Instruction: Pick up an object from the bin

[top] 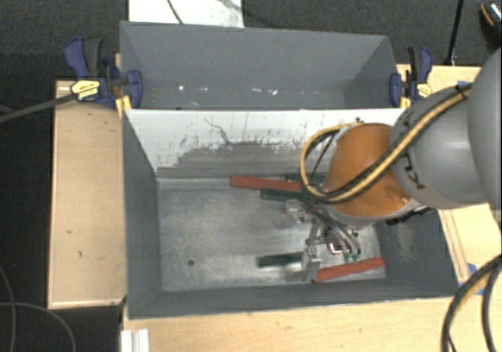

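Observation:
My gripper (323, 242) hangs low over the front right of the bin floor, under the arm's orange cover. Right below it lies a tool with a dark green handle (278, 261) pointing left and a red handle (353, 269) pointing right; its metal middle sits under the gripper. Whether the gripper touches it I cannot tell. A second tool, with a long red handle (259, 183) and a green one (278, 194), lies along the back of the floor, its right end hidden under the cover.
The arm comes in from the right and covers the right part of the bin. Bare grey floor lies to the left of both tools.

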Motion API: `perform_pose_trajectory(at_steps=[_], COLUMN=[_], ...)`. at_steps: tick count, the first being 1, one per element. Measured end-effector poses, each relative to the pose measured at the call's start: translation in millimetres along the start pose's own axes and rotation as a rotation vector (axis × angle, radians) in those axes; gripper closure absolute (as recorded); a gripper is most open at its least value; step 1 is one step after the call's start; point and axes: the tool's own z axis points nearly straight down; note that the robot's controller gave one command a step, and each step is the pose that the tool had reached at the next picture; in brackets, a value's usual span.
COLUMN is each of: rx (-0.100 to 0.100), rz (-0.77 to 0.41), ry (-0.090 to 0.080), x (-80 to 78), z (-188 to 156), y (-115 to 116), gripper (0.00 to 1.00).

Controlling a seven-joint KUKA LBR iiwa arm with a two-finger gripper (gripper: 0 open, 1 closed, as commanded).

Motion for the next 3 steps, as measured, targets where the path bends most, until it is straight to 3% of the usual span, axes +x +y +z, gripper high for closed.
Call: perform_pose_trajectory(at_steps=[1,2,3], rx=[0.003,0.004,0.003], rz=[0.002,0.029,0.057], ry=[-0.001,-0.011,-0.016], x=[-0.6,-8.0,-82.3], z=[0.2,-79.8,-143.5], y=[-4.3,-13.2,-4.4], gripper=[1.0,1.0,1.0])
